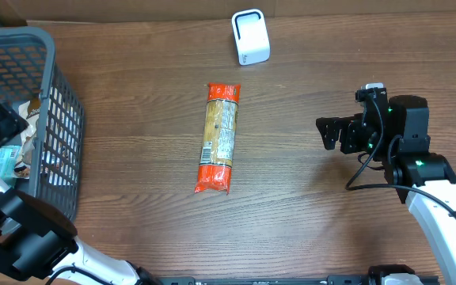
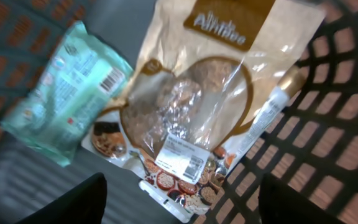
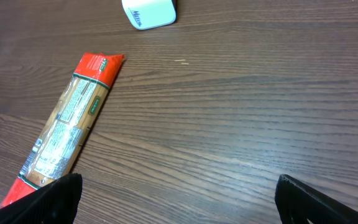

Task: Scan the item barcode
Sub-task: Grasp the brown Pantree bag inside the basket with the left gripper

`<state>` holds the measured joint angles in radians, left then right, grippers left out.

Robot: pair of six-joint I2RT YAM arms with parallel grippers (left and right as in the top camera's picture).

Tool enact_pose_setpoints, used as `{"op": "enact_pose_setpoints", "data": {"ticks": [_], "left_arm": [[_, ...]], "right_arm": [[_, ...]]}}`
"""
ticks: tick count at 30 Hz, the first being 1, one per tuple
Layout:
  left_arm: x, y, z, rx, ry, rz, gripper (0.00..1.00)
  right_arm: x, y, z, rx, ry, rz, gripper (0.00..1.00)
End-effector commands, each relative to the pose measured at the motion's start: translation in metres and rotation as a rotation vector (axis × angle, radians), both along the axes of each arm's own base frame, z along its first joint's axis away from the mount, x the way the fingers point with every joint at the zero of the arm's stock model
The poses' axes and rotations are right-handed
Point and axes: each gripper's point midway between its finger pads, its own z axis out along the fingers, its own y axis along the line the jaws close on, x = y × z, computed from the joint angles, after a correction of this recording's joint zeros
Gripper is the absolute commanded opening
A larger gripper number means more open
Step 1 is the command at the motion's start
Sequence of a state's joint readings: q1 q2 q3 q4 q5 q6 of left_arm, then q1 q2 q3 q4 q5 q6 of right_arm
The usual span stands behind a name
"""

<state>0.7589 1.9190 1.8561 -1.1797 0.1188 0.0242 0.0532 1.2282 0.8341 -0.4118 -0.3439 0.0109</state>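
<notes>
Wood-grain table: pasta packet laid flat at centre, white scanner at 12 o'clock, grey basket at 9. Left gripper spread wide over basket, nothing held; right gripper at 3, likewise.

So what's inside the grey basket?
In the basket, a tan bag with a white label and a teal packet beside it. Anything under them is covered.

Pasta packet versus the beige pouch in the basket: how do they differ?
The pasta packet is long, narrow and red-ended; the beige pouch is broad with a clear window. The pasta packet lies on the table; the beige pouch sits in the basket beside a teal packet. Both carry printed labels.
</notes>
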Motion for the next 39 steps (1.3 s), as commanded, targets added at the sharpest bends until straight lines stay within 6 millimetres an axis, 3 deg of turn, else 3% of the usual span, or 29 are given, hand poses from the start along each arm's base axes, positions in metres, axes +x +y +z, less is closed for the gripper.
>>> {"op": "enact_pose_setpoints", "data": {"ticks": [1, 13, 18, 21, 26, 30, 39], "left_arm": [[-0.009, -0.009, -0.014, -0.039, 0.024, 0.024, 0.70], [-0.045, -0.004, -0.045, -0.181, 0.059, 0.254, 0.77], [-0.062, -0.006, -0.079, -0.264, 0.071, 0.410, 0.91], [-0.061, -0.013, -0.098, -0.321, 0.041, 0.440, 0.99], [-0.051, -0.018, -0.118, -0.344, -0.014, 0.461, 1.00], [-0.036, -0.014, -0.121, -0.332, -0.086, 0.430, 1.00], [-0.029, -0.008, -0.134, -0.291, -0.139, 0.411, 1.00]], "right_arm": [[0.005, 0.003, 0.010, 0.002, -0.028, 0.013, 1.00], [0.005, 0.003, 0.010, 0.002, -0.028, 0.013, 1.00], [0.005, 0.003, 0.010, 0.002, -0.028, 0.013, 1.00], [0.005, 0.003, 0.010, 0.002, -0.028, 0.013, 1.00], [0.005, 0.003, 0.010, 0.002, -0.028, 0.013, 1.00], [0.005, 0.003, 0.010, 0.002, -0.028, 0.013, 1.00], [0.005, 0.003, 0.010, 0.002, -0.028, 0.013, 1.00]]}}
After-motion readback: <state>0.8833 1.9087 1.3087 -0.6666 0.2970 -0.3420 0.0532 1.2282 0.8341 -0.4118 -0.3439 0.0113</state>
